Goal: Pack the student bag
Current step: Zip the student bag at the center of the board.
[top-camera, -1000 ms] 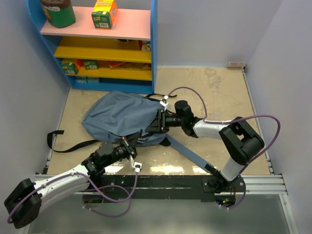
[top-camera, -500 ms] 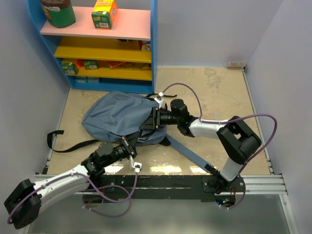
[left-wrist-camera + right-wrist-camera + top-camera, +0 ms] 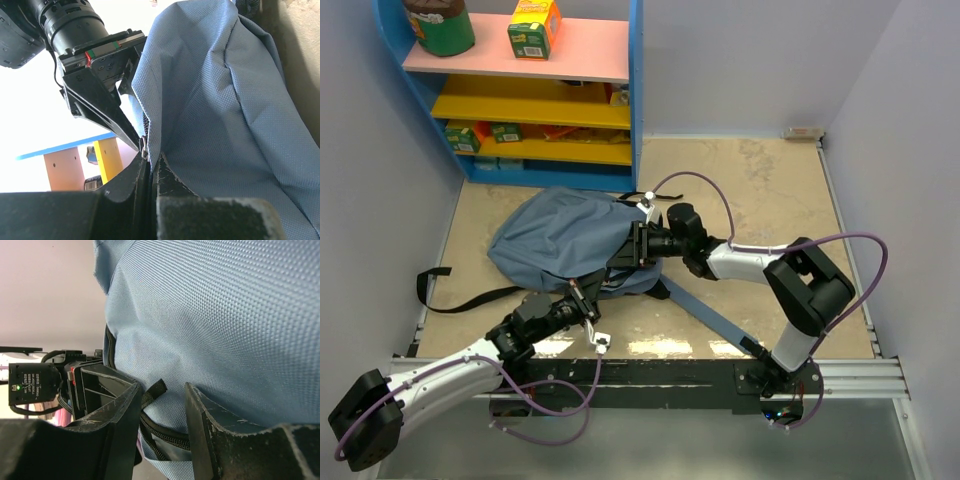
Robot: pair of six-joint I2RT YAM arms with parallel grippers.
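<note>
The left end effector (image 3: 150, 161) is pressing its fingers together, seemingly pinching the zip edge of the slate-blue soft fabric student bag (image 3: 565, 235), though the wrist view is tight. The right end effector (image 3: 161, 392) is standing half spread, straddling a short black webbing tab (image 3: 156, 388) without clamping it. The student bag is lying on the beige speckled table (image 3: 770, 190), just before the blue shelf unit (image 3: 636, 90). Opening it looks like the step in hand. Next, the right fingers need to close on the tab and draw it rightward, toward open table.
</note>
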